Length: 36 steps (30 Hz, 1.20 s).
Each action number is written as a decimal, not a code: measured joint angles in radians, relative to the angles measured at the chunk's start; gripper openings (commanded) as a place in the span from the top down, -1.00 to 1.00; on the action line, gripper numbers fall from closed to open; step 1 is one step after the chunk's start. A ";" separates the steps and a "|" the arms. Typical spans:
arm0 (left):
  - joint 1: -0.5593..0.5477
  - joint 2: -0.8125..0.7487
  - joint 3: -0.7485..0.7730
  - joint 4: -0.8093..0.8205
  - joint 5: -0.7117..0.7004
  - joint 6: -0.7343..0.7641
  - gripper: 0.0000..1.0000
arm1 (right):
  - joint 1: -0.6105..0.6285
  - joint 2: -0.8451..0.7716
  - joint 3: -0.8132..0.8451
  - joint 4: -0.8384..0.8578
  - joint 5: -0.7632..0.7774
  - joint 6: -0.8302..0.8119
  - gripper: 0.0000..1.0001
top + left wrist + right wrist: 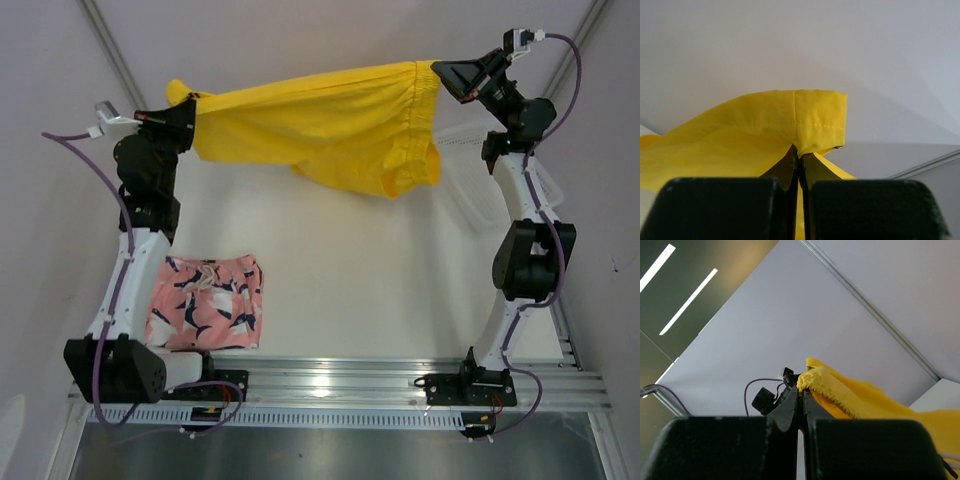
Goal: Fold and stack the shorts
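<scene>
Only the overhead view shows the yellow shorts [330,130] stretched in the air between both arms, sagging above the white table [350,270]. It also shows the pink leaf-printed shorts [207,302] lying flat near the left arm's base. Up close, the left end effector [799,159] is clamped on a smooth, stitched hem corner, and the right end effector [800,396] on the puckered waistband. A white mesh basket [475,175] sits behind the right arm; its contents cannot be made out.
</scene>
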State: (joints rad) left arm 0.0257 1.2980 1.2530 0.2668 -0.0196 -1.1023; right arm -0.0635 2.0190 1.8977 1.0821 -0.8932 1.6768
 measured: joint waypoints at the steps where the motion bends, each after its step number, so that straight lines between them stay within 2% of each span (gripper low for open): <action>1: -0.004 -0.037 -0.023 -0.018 -0.006 0.011 1.00 | -0.003 -0.030 -0.035 0.006 -0.007 0.006 1.00; 3: -0.007 -0.105 -0.030 -0.046 -0.017 0.035 1.00 | -0.010 -0.113 -0.103 0.027 -0.023 0.006 1.00; 8: -0.007 -0.281 -0.016 -0.055 -0.060 0.090 1.00 | -0.012 -0.315 -0.143 0.029 -0.042 -0.050 1.00; 12: -0.006 -0.410 0.002 -0.052 -0.109 0.125 1.00 | 0.003 -0.515 -0.156 -0.080 -0.048 -0.226 1.00; 15: -0.002 -0.445 0.049 -0.047 -0.149 0.143 1.00 | 0.035 -0.611 -0.131 -0.200 -0.043 -0.375 1.00; 18: 0.001 -0.413 0.099 -0.043 -0.160 0.143 1.00 | 0.050 -0.613 -0.076 -0.246 -0.036 -0.443 1.00; 23: 0.001 -0.258 0.130 -0.047 -0.148 0.133 1.00 | 0.055 -0.492 -0.043 -0.246 -0.018 -0.446 1.00; 28: 0.000 -0.070 0.129 -0.067 -0.133 0.111 1.00 | 0.058 -0.252 -0.033 -0.246 0.012 -0.397 1.00; 30: 0.000 -0.007 0.131 -0.069 -0.132 0.105 1.00 | 0.063 -0.147 0.017 -0.259 0.021 -0.385 1.00; 32: 0.001 0.059 0.176 -0.086 -0.132 0.097 1.00 | 0.067 -0.031 0.158 -0.278 0.026 -0.368 1.00; 36: 0.002 0.220 0.390 -0.112 -0.114 0.089 1.00 | 0.073 0.204 0.564 -0.325 0.090 -0.332 1.00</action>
State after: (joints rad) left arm 0.0277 1.5177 1.6432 0.1551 -0.1333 -1.0138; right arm 0.0097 2.2227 2.4615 0.7567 -0.8036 1.3453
